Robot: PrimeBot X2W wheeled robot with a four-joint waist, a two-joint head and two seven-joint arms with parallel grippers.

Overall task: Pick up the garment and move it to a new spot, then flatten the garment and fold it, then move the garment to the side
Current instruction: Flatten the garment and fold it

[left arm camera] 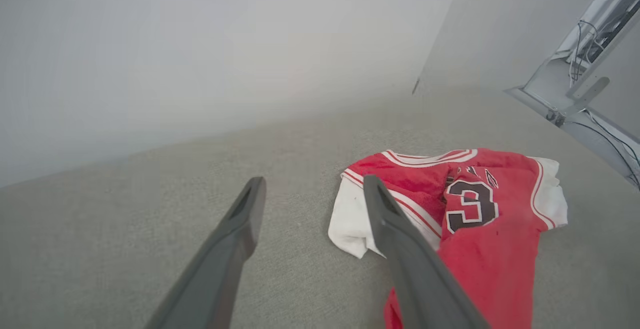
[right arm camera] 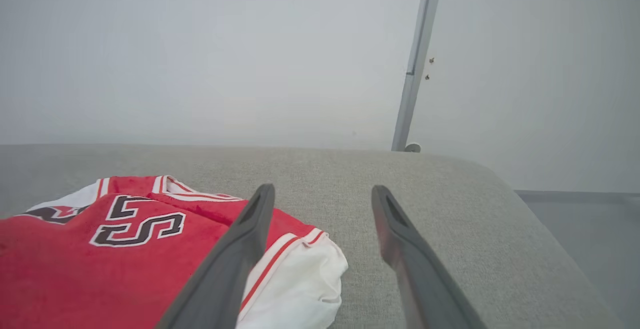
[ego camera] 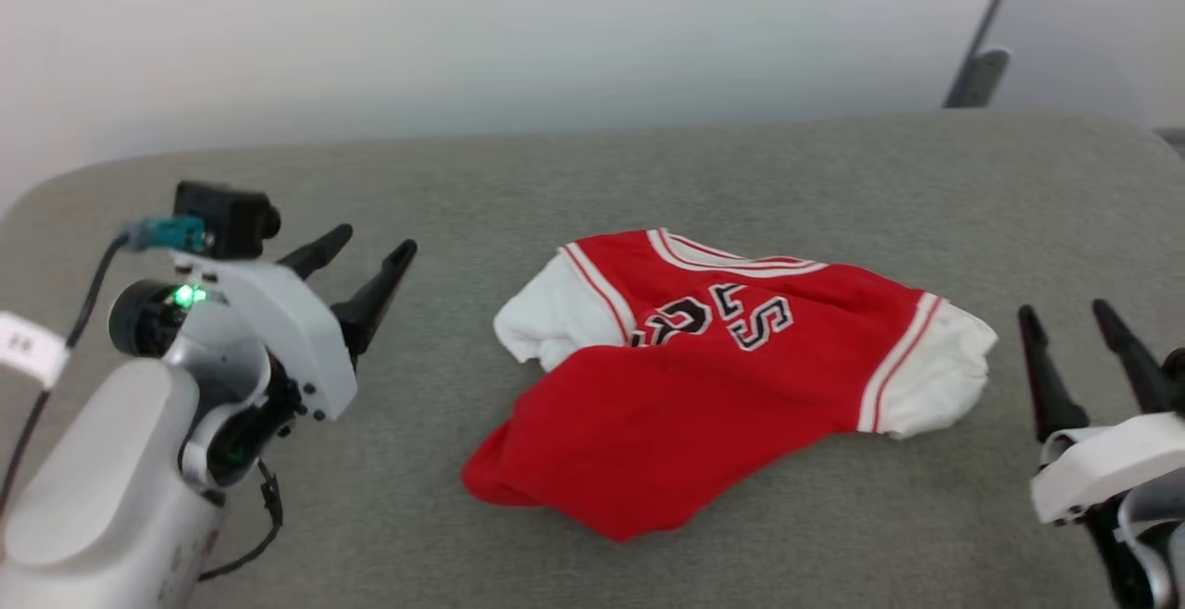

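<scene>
The garment, a red jersey T-shirt with white sleeves and black chest characters, lies crumpled and partly folded over itself in the middle of the grey table. My left gripper stands open to its left, apart from the white sleeve, with nothing between its fingers. My right gripper stands open just right of the other white sleeve, also holding nothing. In the left wrist view the garment lies right of the left gripper. In the right wrist view the garment lies left of the right gripper.
The grey fabric-covered table has rounded corners; its far edge meets a pale wall. A grey metal post rises behind the far right corner. Bare table surface lies all around the garment.
</scene>
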